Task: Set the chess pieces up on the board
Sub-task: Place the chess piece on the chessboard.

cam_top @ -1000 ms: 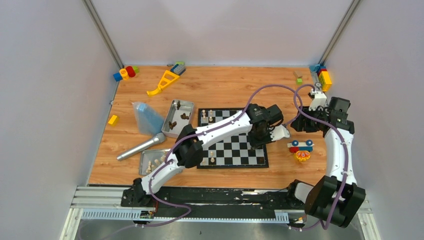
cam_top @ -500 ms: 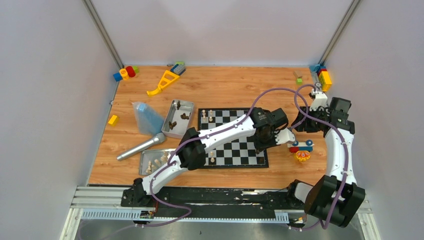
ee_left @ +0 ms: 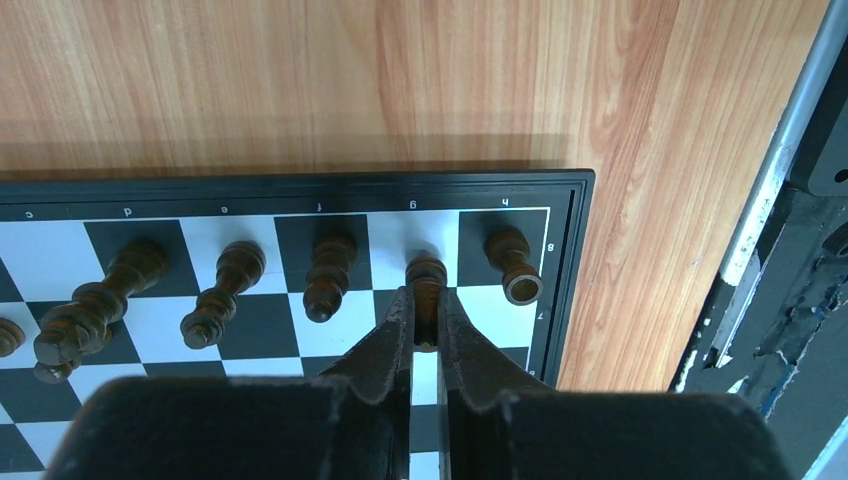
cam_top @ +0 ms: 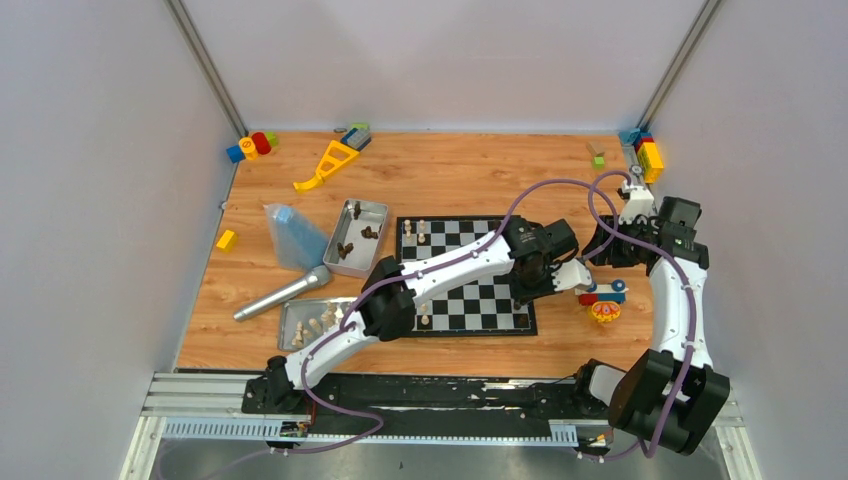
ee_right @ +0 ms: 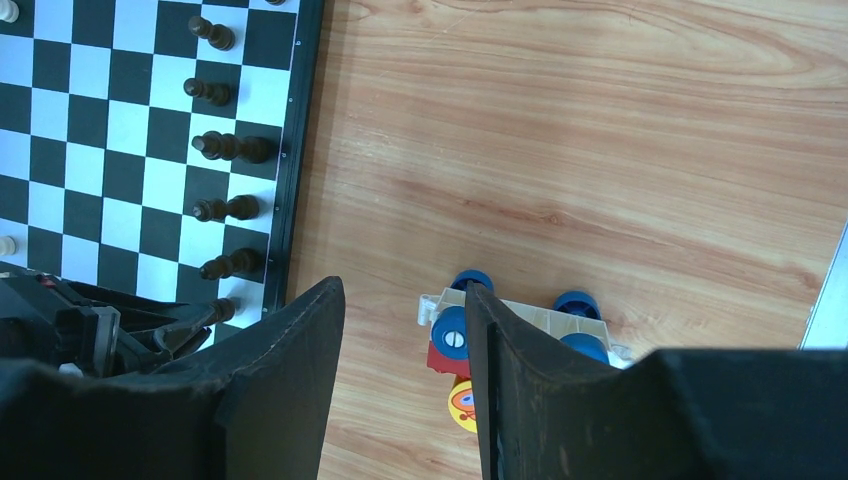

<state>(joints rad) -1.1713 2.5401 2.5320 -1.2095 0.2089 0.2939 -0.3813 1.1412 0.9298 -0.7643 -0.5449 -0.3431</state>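
top view overhead; both wrist views close, share board (ee_left: 200, 187)

Wood-grain tabletop (cam_top: 450, 170) inside plain pale grey walls (cam_top: 450, 60)

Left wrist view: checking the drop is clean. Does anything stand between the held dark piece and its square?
Nothing visible does. The left gripper is shut on the dark piece at a white back-row square; the left neighbour and right neighbour stand clear of it.

A toy car (cam_top: 602, 292) is sitting near the tabletop's (cam_top: 450, 180) right edge. A microphone (cam_top: 283, 294) is lying near the left edge. Bright blocks (cam_top: 251, 146) are resting in both far corners.
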